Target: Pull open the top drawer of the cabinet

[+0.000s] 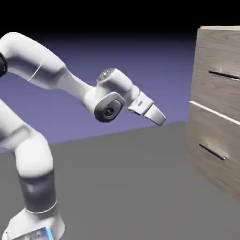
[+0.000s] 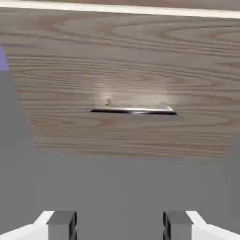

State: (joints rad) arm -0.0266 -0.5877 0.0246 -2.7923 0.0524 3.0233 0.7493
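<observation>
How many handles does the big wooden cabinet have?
2. One handle is on the top drawer, and the other handle is on the drawer below. The cabinet runs past the picture's edge, so more could be hidden.

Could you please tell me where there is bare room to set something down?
The grey floor looks bare between the robot's base and the cabinet. Above it, the arm crowds the exterior view's left.
</observation>
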